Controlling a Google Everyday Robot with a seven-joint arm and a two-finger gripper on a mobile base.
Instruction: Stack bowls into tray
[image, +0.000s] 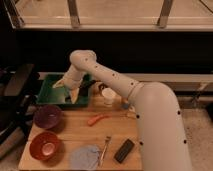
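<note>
The dark purple bowl (47, 116) sits on the wooden table at the left, just in front of the green tray (49, 96). The red-orange bowl (45, 145) with a pale inside bottom sits at the front left corner, apart from the purple one. The tray lies at the back left of the table. My gripper (68, 90) hangs over the tray's right half, above and behind the purple bowl. Its two pale fingers (75, 95) stand apart and hold nothing.
A dark object (88, 85) lies at the tray's right end. A white cup (108, 96), an orange item (96, 119), a grey-blue cloth (84, 156), a utensil (105, 149) and a black block (124, 151) lie on the table. My arm spans from the right.
</note>
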